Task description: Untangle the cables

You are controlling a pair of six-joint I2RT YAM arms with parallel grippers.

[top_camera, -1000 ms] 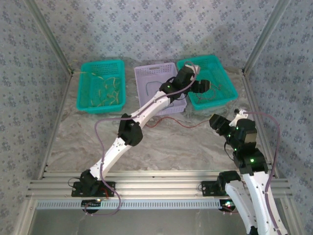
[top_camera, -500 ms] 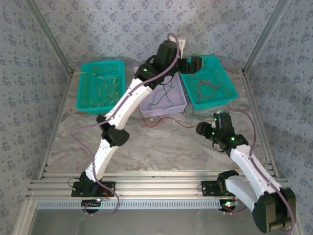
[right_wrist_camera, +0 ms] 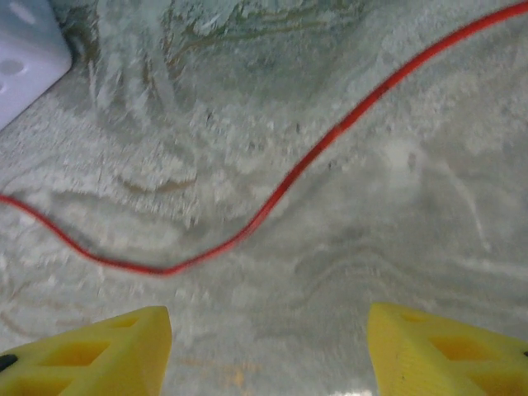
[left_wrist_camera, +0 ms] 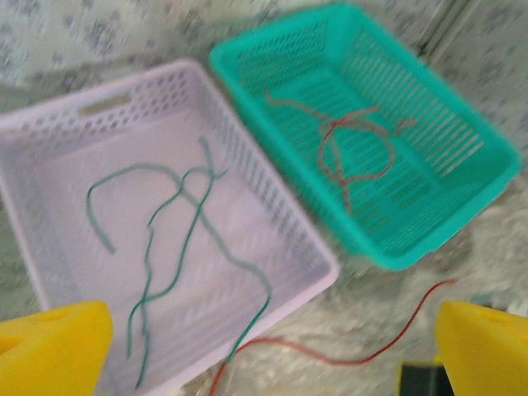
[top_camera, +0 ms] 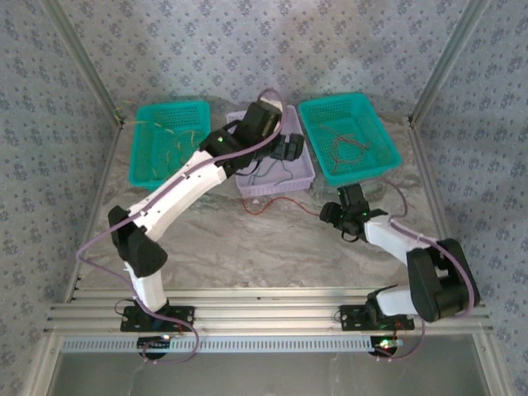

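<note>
Baskets stand in a row at the far side of the grey marbled table (top_camera: pixel 247 247) in the overhead view: a teal perforated plastic basket on the left (top_camera: pixel 172 106) holding thin yellow cables (top_camera: pixel 177 148), a lavender perforated plastic basket in the middle (top_camera: pixel 272 188) holding thin dark green cables (top_camera: pixel 276 169), and a second teal basket on the right (top_camera: pixel 363 173) holding reddish cables (top_camera: pixel 346 147). We see one thin red cable (top_camera: pixel 276 202) lying loose on the table just in front of the lavender basket. The left gripper (top_camera: pixel 290 150) hangs over the lavender basket's right side. The right gripper (top_camera: pixel 330 216) sits low over the table, near the right end of the loose red cable.

From the left wrist, we see the left gripper (left_wrist_camera: pixel 271 322) with its yellow fingers (left_wrist_camera: pixel 54 351) spread wide and nothing between them. Below lie the dark green cables (left_wrist_camera: pixel 194 214) inside the lavender basket (left_wrist_camera: pixel 264 177). The reddish cables (left_wrist_camera: pixel 346 153) rest in the teal basket (left_wrist_camera: pixel 388 256) beside it.

From the right wrist, we see the right gripper (right_wrist_camera: pixel 266 318) with its yellow fingers (right_wrist_camera: pixel 91 351) apart and gripping nothing. The red cable (right_wrist_camera: pixel 280 190) curves across the table ahead of them, untouched.
</note>
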